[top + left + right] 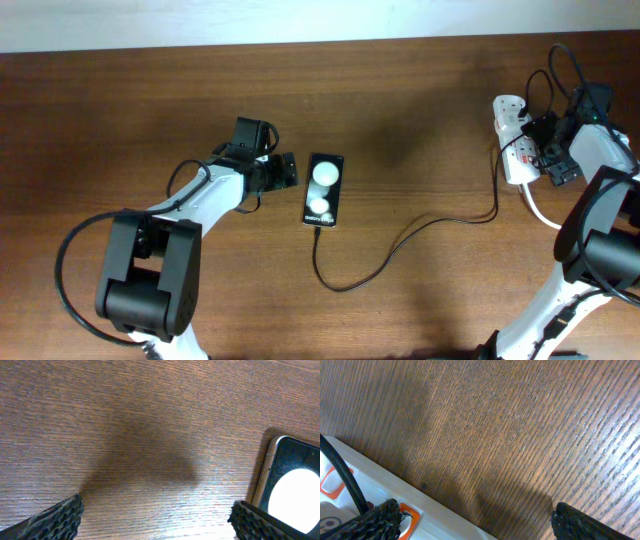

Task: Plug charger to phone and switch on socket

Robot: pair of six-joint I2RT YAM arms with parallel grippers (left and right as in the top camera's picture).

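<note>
Wood-grain counter [420, 120] gives you open room between the arms, its far edge meeting a white wall. Your left gripper [286, 170] is released, jaws wide, just left of the phone [324, 190], forearm stretched low over the wood. Your right gripper [547, 152] is spread wide too, holding nothing, beside the socket [512, 140] at the far right; the charger [400, 245] loops from there to the phone's near end.

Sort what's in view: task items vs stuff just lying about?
Job:
- phone
- charger cable, thin and black
- socket, the white power strip

Not the job:
- thick white cord trailing off the socket
- wooden table
</note>
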